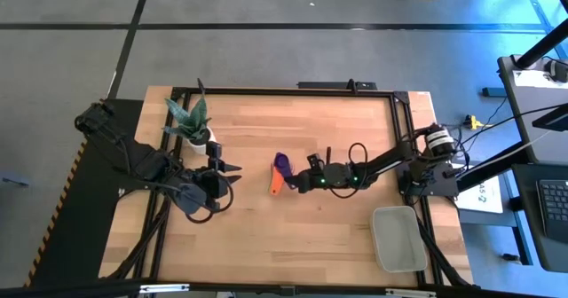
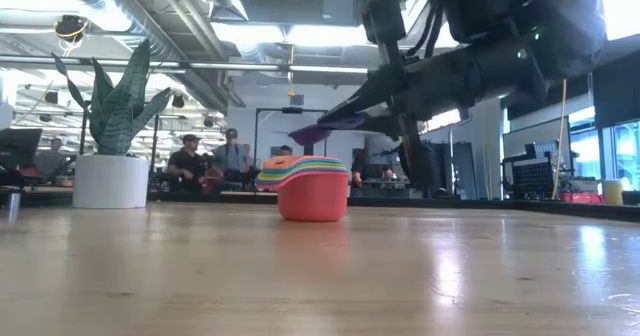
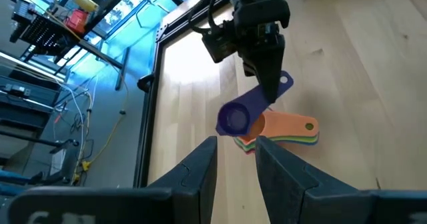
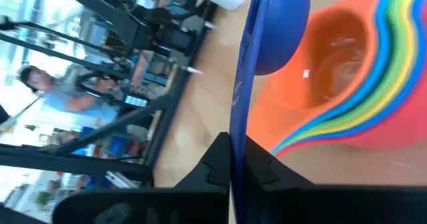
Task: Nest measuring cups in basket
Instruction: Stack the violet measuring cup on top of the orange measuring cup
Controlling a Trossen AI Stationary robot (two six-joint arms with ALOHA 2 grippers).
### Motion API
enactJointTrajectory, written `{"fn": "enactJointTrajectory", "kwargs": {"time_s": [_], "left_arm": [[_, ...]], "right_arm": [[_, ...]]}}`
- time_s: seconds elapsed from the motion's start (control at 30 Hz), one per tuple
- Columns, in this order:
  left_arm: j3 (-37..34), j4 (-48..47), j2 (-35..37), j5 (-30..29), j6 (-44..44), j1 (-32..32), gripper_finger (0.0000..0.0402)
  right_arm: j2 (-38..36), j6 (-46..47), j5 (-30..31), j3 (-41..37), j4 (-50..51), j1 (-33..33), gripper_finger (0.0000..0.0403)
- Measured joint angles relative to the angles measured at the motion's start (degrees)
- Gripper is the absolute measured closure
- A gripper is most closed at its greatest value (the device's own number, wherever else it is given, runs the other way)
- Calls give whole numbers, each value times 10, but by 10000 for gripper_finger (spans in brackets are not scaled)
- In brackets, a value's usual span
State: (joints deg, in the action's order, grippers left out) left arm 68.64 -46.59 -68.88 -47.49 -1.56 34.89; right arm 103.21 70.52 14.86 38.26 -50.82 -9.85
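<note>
A stack of nested measuring cups [image 2: 312, 188], orange one uppermost [image 3: 283, 129], stands on the table's middle [image 1: 276, 184]. A purple cup [image 3: 235, 119] hangs just above it and a little to the far side [image 1: 282, 163]. My right gripper [image 1: 295, 179] reaches in from the table's right and is shut on that cup. My left gripper [image 3: 235, 144] hovers left of the stack [image 1: 229, 169], open, with nothing between its fingers. The basket [image 1: 398, 238] sits at the near right corner. My right gripper pinches the purple cup's flat handle [image 4: 239, 111] between its two fingers, one on each flat face. The fingers come nearly level from the table's right and cross the handle at an angle. The bowl [image 2: 322, 132] sticks out past the fingertips, lifted clear above the stack.
A white pot with a spiky green plant [image 1: 197, 137] stands at the far left, close to my left arm. People sit in the room beyond the table's far edge [image 2: 190, 161]. Bare wood lies between the stack and the basket.
</note>
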Motion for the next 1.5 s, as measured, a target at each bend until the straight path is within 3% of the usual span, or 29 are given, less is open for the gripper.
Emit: {"fn": "enactJointTrajectory", "kwargs": {"time_s": [0.47, 1.3, 1.5], "left_arm": [[0, -1, 0, 1, 3, 0, 305], [0, 6, 0, 6, 15, 0, 305], [0, 11, 0, 16, 15, 0, 305]], "right_arm": [[27, 27, -15, 0, -14, 0, 398], [26, -28, -13, 0, -5, -16, 240], [26, -48, -24, 1, -4, -21, 217]]}}
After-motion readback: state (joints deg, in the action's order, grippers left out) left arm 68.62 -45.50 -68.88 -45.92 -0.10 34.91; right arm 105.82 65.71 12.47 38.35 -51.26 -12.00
